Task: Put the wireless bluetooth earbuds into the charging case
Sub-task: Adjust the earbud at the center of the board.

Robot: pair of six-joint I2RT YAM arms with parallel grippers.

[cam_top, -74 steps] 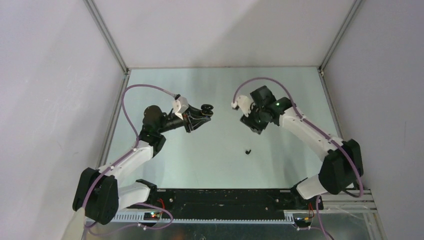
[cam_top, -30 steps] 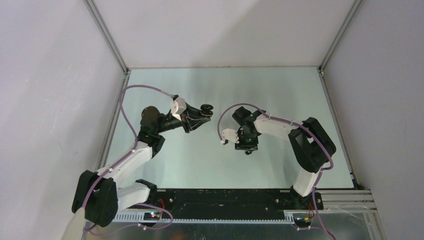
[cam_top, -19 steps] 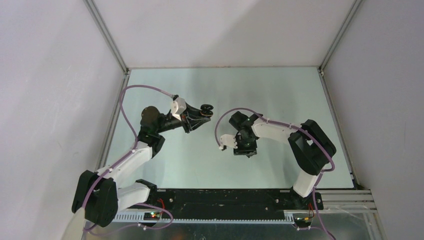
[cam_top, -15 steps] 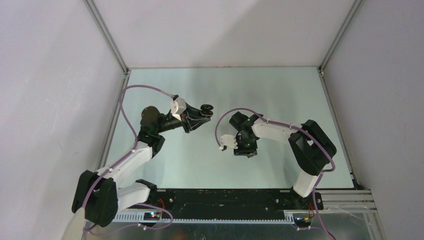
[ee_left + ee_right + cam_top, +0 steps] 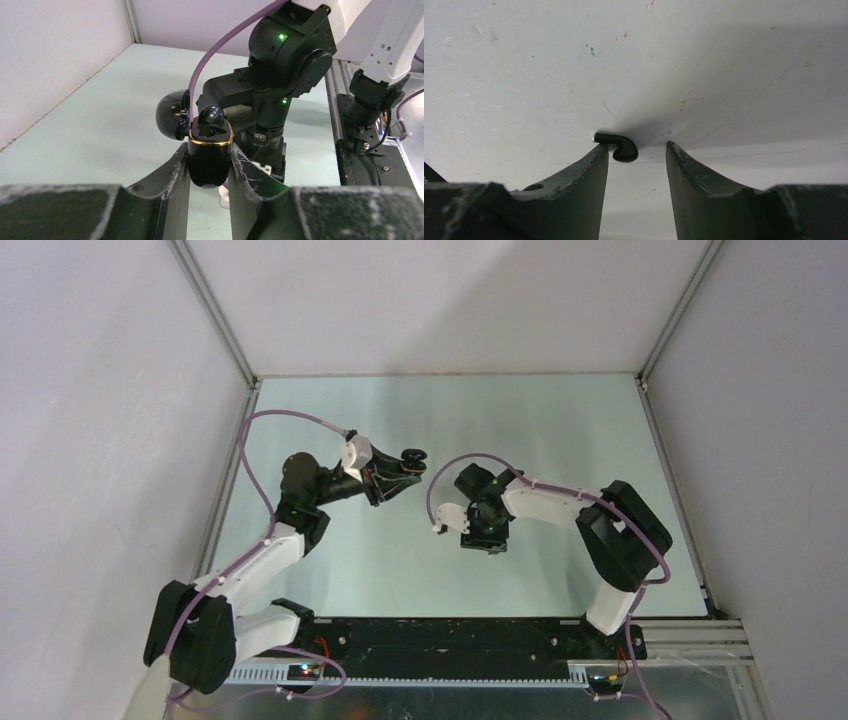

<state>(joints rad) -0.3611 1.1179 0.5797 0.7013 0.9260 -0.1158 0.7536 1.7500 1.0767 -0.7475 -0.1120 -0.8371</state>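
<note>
Top external view: both arms are reaching toward the middle of the worktop [image 5: 330, 410], their claws near each other but apart.
Left claw [image 5: 210, 148]: pinching the case [image 5: 210, 162] by its two sides and holding it upright, mouth up, off the worktop.
Case: black with a gold rim, and its domed lid [image 5: 171, 116] is hanging open to one side.
Case mouth: a glossy black rounded piece [image 5: 212, 115] is sitting in it; I cannot tell from here whether it is an earbud.
Right claw [image 5: 636, 150]: pointing straight down at the worktop, fingers spread with a gap between them.
Earbud [image 5: 618, 146]: a black one is lying on the worktop between the right claw's fingers, outside the case.
Contact: the earbud is touching the tip of one finger [image 5: 591, 165] and sitting clear of the other.
Right claw from above [image 5: 487, 538]: its body is covering the earbud, so the earbud is not showing there.
Left wrist view: the right arm [image 5: 285, 65] is standing just behind the held case.
</note>
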